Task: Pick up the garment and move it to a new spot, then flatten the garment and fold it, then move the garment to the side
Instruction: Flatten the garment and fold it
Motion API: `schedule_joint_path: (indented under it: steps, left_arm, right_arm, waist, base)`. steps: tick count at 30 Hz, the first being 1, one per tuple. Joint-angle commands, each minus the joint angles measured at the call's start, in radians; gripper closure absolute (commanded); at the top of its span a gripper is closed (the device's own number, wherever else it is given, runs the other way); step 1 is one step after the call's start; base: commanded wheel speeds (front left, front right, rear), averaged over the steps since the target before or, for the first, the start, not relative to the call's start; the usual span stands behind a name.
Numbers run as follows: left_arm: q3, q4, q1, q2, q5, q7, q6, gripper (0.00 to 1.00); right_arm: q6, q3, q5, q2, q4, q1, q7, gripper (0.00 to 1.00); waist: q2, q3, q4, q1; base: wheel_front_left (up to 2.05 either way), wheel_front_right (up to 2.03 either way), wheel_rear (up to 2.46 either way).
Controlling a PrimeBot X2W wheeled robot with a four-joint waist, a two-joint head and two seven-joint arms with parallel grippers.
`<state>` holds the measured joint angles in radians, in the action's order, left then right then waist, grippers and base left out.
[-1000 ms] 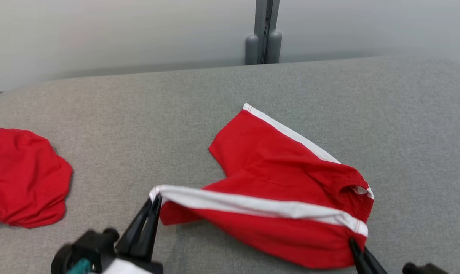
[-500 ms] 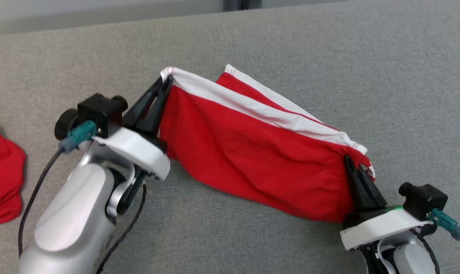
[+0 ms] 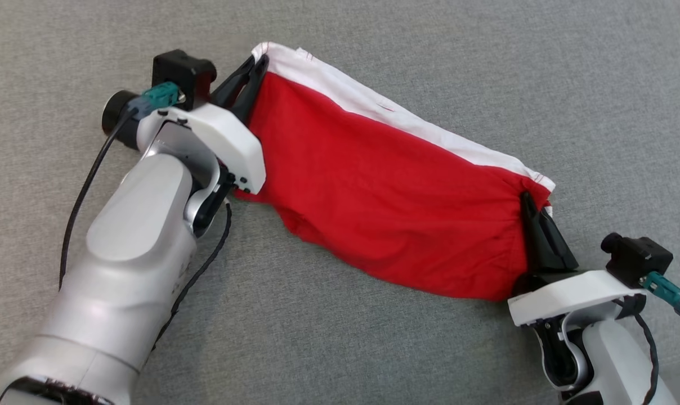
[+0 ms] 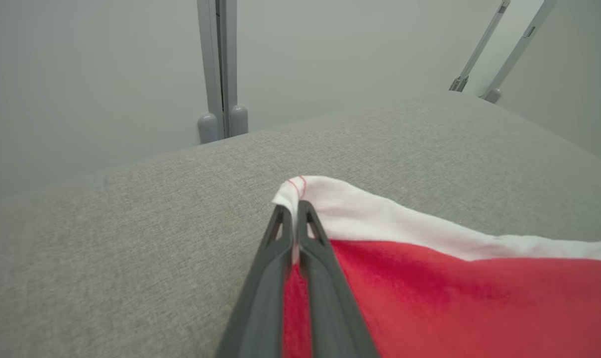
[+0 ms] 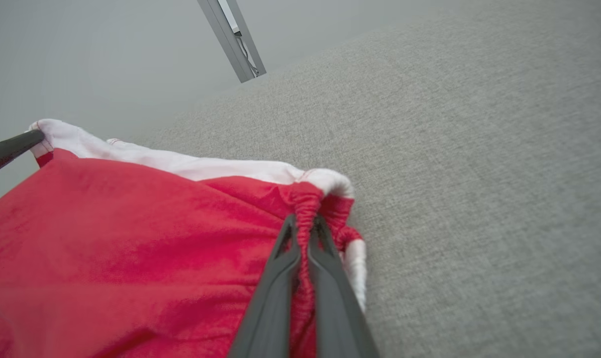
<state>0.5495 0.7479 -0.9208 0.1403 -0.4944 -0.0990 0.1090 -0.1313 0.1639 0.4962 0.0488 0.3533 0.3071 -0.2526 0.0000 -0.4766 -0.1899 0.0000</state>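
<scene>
The red garment (image 3: 385, 191) (white band along its far edge) is stretched across the middle of the grey cushion (image 3: 374, 349), long axis running ten o'clock to four o'clock. The left gripper (image 3: 259, 61) is clamped on its ten-o'clock corner, the right gripper (image 3: 526, 198) on its four-o'clock corner.

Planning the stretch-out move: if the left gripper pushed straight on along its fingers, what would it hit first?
The left gripper, shut on the garment at its white hem, would probably meet the grey cushion just beyond; depth is unclear.
</scene>
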Motion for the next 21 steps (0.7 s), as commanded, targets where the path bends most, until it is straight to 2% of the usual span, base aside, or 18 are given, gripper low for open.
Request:
schedule_joint_path:
  steps: [1,4,5,6,7,8,9,13,15,19,20,21]
  left_arm:
    - [0.000,0.017,-0.026,0.000,-0.004,-0.015,0.006,1.00]
    - [0.016,0.089,-0.059,-0.023,-0.013,-0.034,0.013,1.00]
    - [0.021,0.112,-0.069,-0.030,-0.020,-0.039,0.015,0.82]
    - [0.025,0.129,-0.079,-0.036,-0.025,-0.047,0.016,0.47]
    - [0.030,0.146,-0.085,-0.040,-0.029,-0.054,0.019,0.00]
    - [0.037,0.162,-0.089,-0.045,-0.032,-0.061,0.020,0.00]
    - [0.042,0.171,-0.092,-0.050,-0.037,-0.074,0.021,0.00]
    - [0.058,0.192,-0.071,-0.049,-0.026,-0.126,0.016,0.00]
    - [0.055,0.179,-0.039,-0.045,-0.016,-0.146,-0.006,0.00]
    - [0.023,0.092,0.037,-0.018,0.001,-0.165,-0.086,0.00]
    - [0.023,0.092,0.037,-0.018,0.001,-0.165,-0.086,0.00]
    - [0.007,0.051,0.062,-0.010,0.002,-0.166,-0.108,0.00]
  right_arm:
    - [0.001,-0.003,0.008,0.005,0.017,0.009,-0.002,1.00]
    - [0.001,0.003,0.017,0.005,0.033,0.025,-0.007,1.00]
    - [0.001,0.005,0.019,0.005,0.037,0.029,-0.007,1.00]
    - [0.001,0.008,0.020,0.005,0.040,0.033,-0.008,0.87]
    - [0.001,0.012,0.022,0.005,0.041,0.034,-0.009,0.53]
    - [0.001,0.013,0.023,0.005,0.041,0.034,-0.010,0.04]
    - [0.001,0.012,0.018,0.005,0.038,0.032,-0.011,0.00]
    - [0.001,-0.014,-0.022,0.006,-0.004,-0.006,-0.013,0.00]
    - [0.001,-0.039,-0.062,0.013,-0.048,-0.032,-0.013,0.00]
    - [0.000,-0.101,-0.154,0.018,-0.141,-0.109,-0.014,0.00]
    - [0.000,-0.101,-0.154,0.018,-0.141,-0.109,-0.014,0.00]
    - [0.000,-0.115,-0.175,0.018,-0.159,-0.126,-0.014,0.00]
  waist:
    - [0.0000,-0.004,-0.005,0.0000]
    - [0.0000,-0.006,-0.006,0.0000]
    - [0.0000,-0.006,-0.006,0.0000]
    - [0.0000,-0.005,-0.006,0.0000]
    - [0.0000,-0.003,-0.006,0.0000]
    - [0.0000,-0.001,-0.005,0.0000]
    - [0.0000,0.003,-0.004,0.0000]
    - [0.0000,0.028,0.008,0.0000]
    - [0.0000,0.045,0.016,0.0000]
    - [0.0000,0.077,0.039,0.0000]
    - [0.0000,0.077,0.039,0.0000]
    - [0.0000,0.084,0.044,0.0000]
  base:
    - [0.00,0.00,0.00]
    - [0.00,0.00,0.00]
    - [0.00,0.00,0.00]
    - [0.00,0.00,0.00]
    - [0.00,0.00,0.00]
    - [0.00,0.00,0.00]
    - [0.00,0.00,0.00]
    - [0.00,0.00,0.00]
    - [0.00,0.00,0.00]
    - [0.00,0.00,0.00]
    - [0.00,0.00,0.00]
    - [0.00,0.00,0.00]
